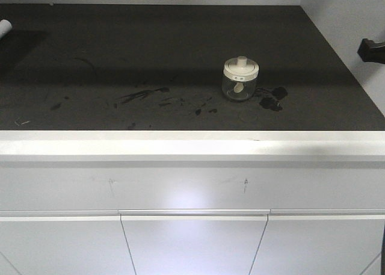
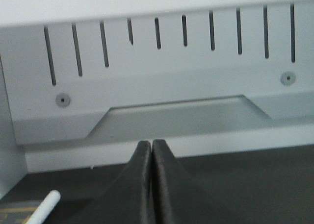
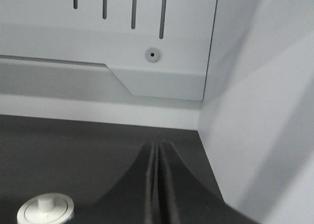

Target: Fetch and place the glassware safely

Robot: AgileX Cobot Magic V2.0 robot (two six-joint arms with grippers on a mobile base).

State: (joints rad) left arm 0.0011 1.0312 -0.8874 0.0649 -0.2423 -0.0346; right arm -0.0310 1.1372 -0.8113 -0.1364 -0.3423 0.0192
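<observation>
While unfetched, small squat clear glass jar (image 1: 240,78), cream-white lid (image 3: 45,209): standing on dark countertop (image 1: 120,46).
Left gripper (image 2: 150,144): my jaws together, empty.
Right gripper (image 3: 158,146): likewise, near jar.
Remaining: fetch, place.

Left claw (image 2: 151,144), jaws together; slotted panel (image 2: 171,72)

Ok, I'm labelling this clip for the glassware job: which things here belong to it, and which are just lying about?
Job: small clear glass jar with round cream-white knobbed lid and whitish spoon inside.
Lying about: white cylindrical rod at the back left; dark smears on the black countertop.
</observation>
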